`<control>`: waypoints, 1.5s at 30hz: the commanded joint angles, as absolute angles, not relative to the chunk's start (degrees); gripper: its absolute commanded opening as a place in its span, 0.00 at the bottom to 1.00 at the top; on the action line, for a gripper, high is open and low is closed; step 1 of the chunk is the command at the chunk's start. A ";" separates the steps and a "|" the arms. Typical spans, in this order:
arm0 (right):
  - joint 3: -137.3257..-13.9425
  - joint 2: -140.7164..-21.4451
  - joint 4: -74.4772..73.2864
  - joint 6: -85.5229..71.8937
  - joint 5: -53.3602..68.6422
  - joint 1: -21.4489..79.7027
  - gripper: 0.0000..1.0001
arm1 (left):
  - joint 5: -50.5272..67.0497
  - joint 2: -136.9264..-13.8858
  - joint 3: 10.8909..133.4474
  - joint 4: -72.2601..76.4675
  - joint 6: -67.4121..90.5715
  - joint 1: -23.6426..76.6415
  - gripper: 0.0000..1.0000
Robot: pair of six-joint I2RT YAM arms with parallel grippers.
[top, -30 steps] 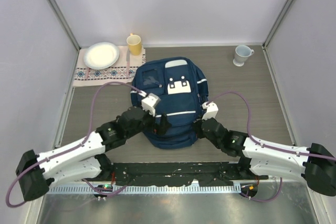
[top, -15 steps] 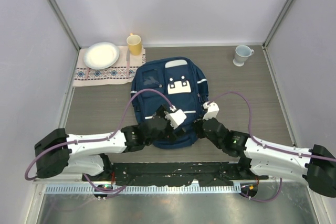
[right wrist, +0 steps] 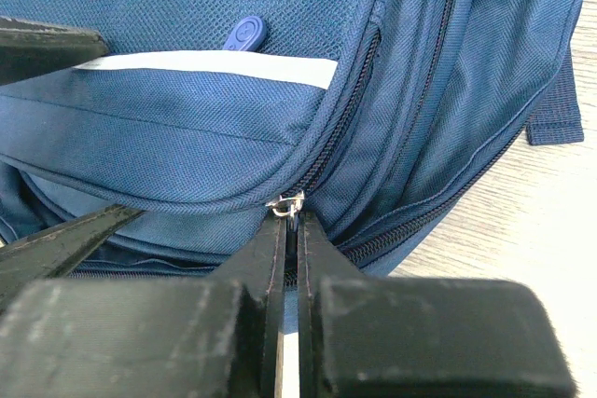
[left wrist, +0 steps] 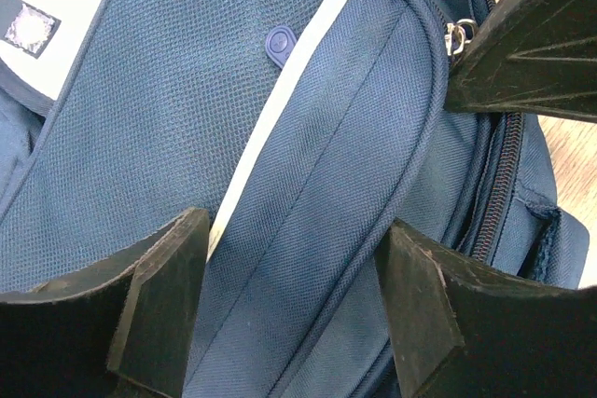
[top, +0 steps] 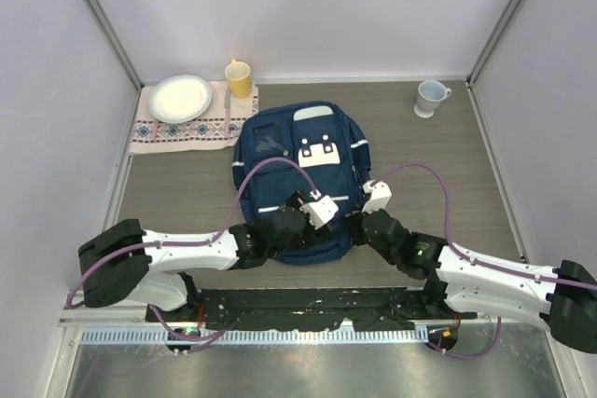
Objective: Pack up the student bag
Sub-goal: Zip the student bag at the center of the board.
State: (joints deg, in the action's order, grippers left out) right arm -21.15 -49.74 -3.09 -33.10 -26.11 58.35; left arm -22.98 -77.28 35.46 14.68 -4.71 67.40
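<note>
Placemat (top: 149,133) bearing a white plate (top: 181,98) lies at ten o'clock from the student bag (top: 280,151), with a yellow cup (top: 239,78) at the mat's one o'clock corner. The navy bag lies flat in the middle of the table (top: 448,165), front pocket up. At its six o'clock edge the left gripper (left wrist: 289,314) holds its jaws wide apart, either side of a raised fold of the bag's fabric. Just to its three o'clock, the right gripper (right wrist: 287,230) has its fingers pressed together on the small metal zipper pull (right wrist: 289,202). A pale mug (top: 430,97) stands at the bag's two o'clock, well apart.
</note>
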 commanded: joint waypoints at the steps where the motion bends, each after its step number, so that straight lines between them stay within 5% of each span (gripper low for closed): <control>1: -21.80 -48.16 -0.97 -33.75 -27.07 58.10 0.01 | -25.05 -79.36 36.92 21.78 -3.87 67.59 0.70; 5: -22.06 -47.38 -1.84 -33.92 -27.07 58.10 0.01 | -25.57 -80.59 37.97 22.06 -4.04 67.59 0.58; 12: -21.97 -45.79 -3.07 -34.28 -28.65 58.10 0.01 | -29.00 -78.58 36.92 23.38 -3.25 67.59 0.00; 32: -27.77 -47.64 -7.03 -29.71 -32.71 56.52 0.01 | -28.03 -51.08 18.37 11.95 8.08 67.15 0.00; 38: -30.76 -48.16 -10.18 -26.28 -25.14 54.50 0.01 | -30.15 -50.36 20.39 9.40 7.83 67.06 0.00; 45: -34.89 -53.26 -16.69 -26.98 -35.91 53.61 0.01 | -27.33 -55.53 21.79 8.00 7.29 67.06 0.00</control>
State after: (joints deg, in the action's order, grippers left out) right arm -31.44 -51.59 -8.88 -30.22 -13.47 57.60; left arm -20.58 -53.10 20.69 14.57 6.59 68.23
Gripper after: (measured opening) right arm 0.063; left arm 0.037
